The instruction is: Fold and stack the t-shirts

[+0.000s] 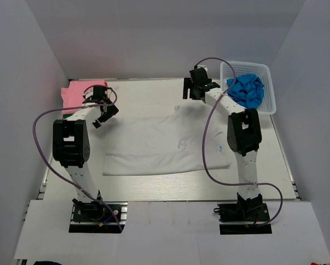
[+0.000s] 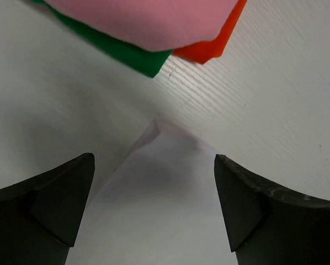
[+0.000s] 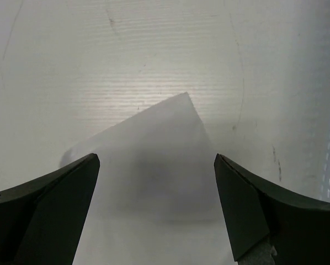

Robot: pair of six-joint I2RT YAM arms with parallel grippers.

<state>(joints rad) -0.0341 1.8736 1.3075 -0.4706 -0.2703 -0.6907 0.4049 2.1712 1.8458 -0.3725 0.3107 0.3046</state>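
White walls (image 1: 21,83) enclose pale table (image 1: 148,96); white t-shirt (image 1: 165,146) spread across middle.

The two dark fingers (image 2: 49,204) of the left gripper (image 2: 154,160) are seen at the lower corners, spread wide apart, with nothing held between them. Between them, a corner of the white t-shirt (image 2: 159,215) is laid flat on the desk (image 2: 275,99), its point directed towards the top of the view. A soft shadow is cast across the cloth and the pale, finely grained desk. Near the top edge, the pink t-shirt (image 2: 148,19) is stacked over the green t-shirt (image 2: 126,52) and the orange-red t-shirt (image 2: 214,47), whose corners are left showing beneath it. The stack and the white corner are kept apart by bare desk.
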